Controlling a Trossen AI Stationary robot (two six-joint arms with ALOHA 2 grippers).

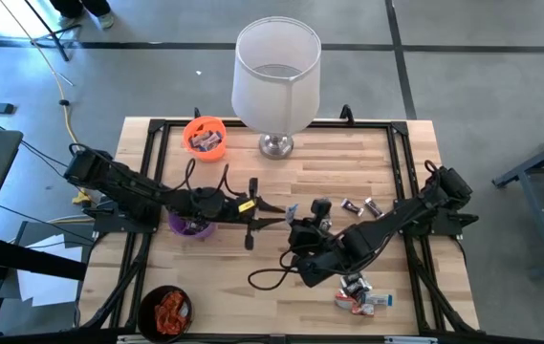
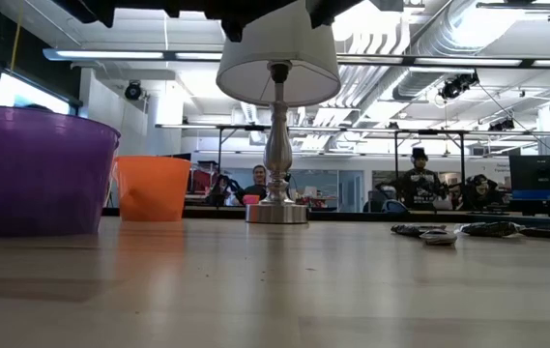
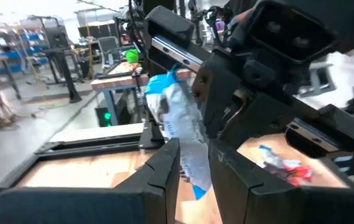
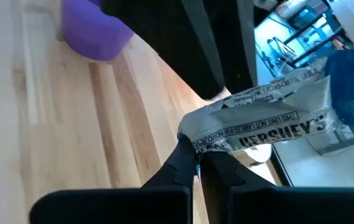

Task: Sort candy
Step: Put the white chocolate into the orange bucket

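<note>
I read this as a handover above the wooden table [image 1: 367, 162], just right of the purple cup [image 1: 191, 226]: both arms reach in from their sides and meet mid-table so one silver-white-blue candy [image 3: 180, 121] passes across. My right gripper [image 4: 196, 163] pinches its end fully closed, while my left gripper [image 3: 192, 167] stands part-closed just short of the candy, tips level.

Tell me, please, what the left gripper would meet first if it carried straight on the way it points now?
The left gripper would first meet the silver-and-blue candy just ahead of its fingers; after that it would likely meet the right gripper, which pinches the same wrapper, though depth is unclear.
</note>
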